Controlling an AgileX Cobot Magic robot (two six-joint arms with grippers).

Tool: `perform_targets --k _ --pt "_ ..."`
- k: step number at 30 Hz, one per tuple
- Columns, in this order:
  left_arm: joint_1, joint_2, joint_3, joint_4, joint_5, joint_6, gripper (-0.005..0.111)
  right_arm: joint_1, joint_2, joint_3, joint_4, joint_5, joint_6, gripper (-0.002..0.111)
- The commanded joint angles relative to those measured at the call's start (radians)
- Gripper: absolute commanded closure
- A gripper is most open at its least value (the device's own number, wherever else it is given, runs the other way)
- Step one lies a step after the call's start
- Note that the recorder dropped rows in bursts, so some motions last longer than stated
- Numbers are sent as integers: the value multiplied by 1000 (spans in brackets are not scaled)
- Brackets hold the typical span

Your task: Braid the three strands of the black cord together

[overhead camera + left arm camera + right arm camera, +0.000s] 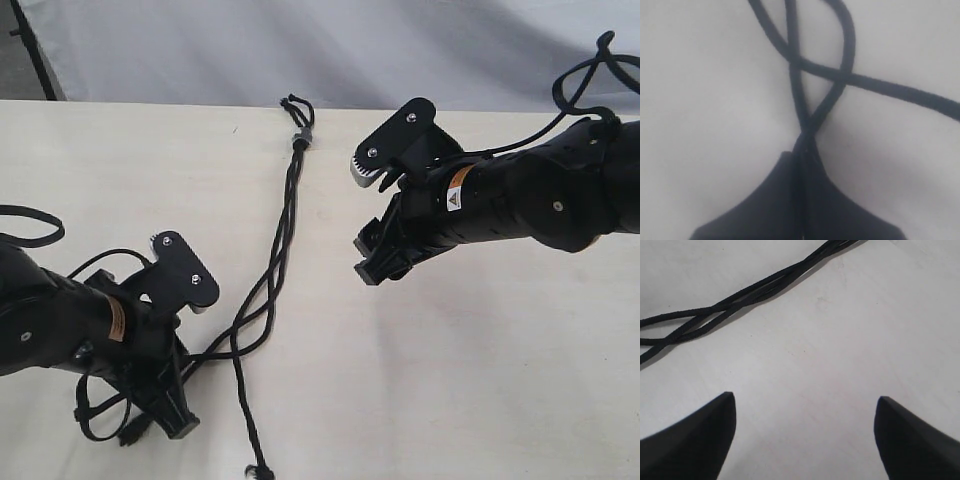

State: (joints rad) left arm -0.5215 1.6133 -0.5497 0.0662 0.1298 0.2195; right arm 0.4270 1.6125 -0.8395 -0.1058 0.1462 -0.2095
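At the centre of the exterior frame, the black cord (284, 225) lies on the pale desk (480, 380), running from the grey band (300, 138) near the top edge down to a knotted end (256, 470) at the bottom edge. Short loops (297, 106) project above the band. Below the band the three strands (262, 300) run close together, then separate into loose curves in the lower half of the frame.

My left end effector (190, 355) sits at lower left of the exterior frame, to the left of the cord's loose curves. Its fingers are pressed together and pinch strands of the cord; in the left wrist view two strands (805, 112) converge into the closed tips (802, 150), and a third crosses them above.

My right end effector (365, 210) sits at upper right, just beside the cord and clear of it. Its fingers (705, 432) are spread wide and hold nothing; in the right wrist view the cord (747, 294) crosses the upper left corner.
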Motion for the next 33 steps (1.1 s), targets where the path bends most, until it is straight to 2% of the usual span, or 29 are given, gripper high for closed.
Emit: perform_targets --k 1,8,11,14,20,22,23,29,33 --pt "3 -3 14 -100 47 -8 107 -7 -3 4 0 -10 -1 36" --pt "3 27 47 -220 72 -8 107 -7 -3 4 0 -10 -1 36" --pt "-21 39 47 -293 116 -8 107 -7 -3 4 0 -12 -1 36" --pt "-80 39 47 -347 136 -8 107 -7 -3 4 0 -14 -1 36" --pt "-251 39 9 -492 139 -8 105 -7 -3 4 0 -16 -1 36" --pt "-282 39 -8 -500 139 -8 100 -7 -3 4 0 -16 -1 36" --pt "-295 39 -20 -500 139 -8 94 -7 -3 4 0 -14 -1 36" --pt "-291 39 -35 -496 139 -8 60 -7 -3 4 0 -14 -1 36" --pt "-291 39 -35 -470 139 1 55 -7 -3 4 0 -14 -1 36"
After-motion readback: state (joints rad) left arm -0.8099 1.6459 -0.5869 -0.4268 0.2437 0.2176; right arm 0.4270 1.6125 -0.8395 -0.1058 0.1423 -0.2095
